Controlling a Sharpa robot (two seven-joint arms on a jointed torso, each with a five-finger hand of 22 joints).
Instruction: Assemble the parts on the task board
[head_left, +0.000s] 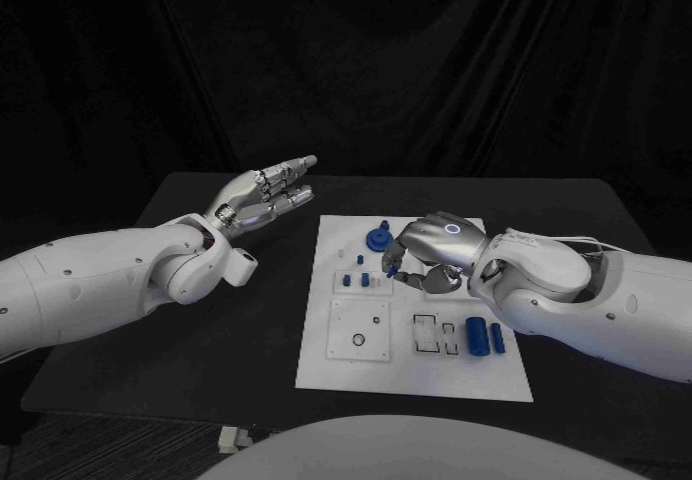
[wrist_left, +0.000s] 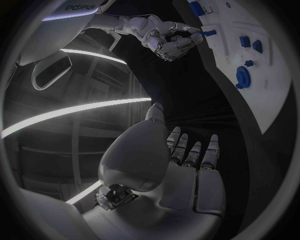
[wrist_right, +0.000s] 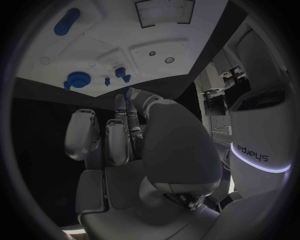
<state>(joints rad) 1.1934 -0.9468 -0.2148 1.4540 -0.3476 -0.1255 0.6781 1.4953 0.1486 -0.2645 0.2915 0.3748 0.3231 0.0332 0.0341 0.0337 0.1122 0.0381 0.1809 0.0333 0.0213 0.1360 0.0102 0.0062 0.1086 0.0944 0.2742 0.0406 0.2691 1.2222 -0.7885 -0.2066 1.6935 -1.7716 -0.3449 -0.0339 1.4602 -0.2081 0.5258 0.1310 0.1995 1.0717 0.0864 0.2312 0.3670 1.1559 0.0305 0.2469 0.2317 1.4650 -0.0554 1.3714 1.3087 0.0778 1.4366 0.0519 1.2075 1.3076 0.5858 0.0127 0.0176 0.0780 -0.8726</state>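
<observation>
Two hands in frame. Left hand (head_left: 268, 196) sits upper left of centre in the head view, raised beyond the far left corner of the task board (head_left: 418, 375), fingers (head_left: 297, 166) stretched out and a little apart, holding nothing; the left wrist view confirms it, left hand (wrist_left: 187, 170) flat with fingers straight and empty. Right hand (head_left: 433, 248) is just right of centre, curled down over the upper middle of the board, fingers (head_left: 408, 277) bent in around a small blue part (head_left: 389, 264) at their tips. Whether the part is actually pinched or only touched I cannot tell. In the left wrist view, the right hand (wrist_left: 165, 37) shows at the top of the circle with a blue piece at its fingertips by the board edge.

The board lies in the middle of the black worktop (head_left: 173, 340), long side running away from the robot. Blue round gear-like part (head_left: 376, 238) stands near the board's far edge, just left of the right hand. Small blue block (head_left: 358, 280) sits left of the hand's fingertips. Two blue upright oblong parts (head_left: 486, 338) lie side by side at the board's right edge, lower right of centre. Right wrist view: round gear-like part (wrist_right: 77, 79) and small pegs at upper left, one oblong blue part (wrist_right: 66, 22) farther up.
</observation>
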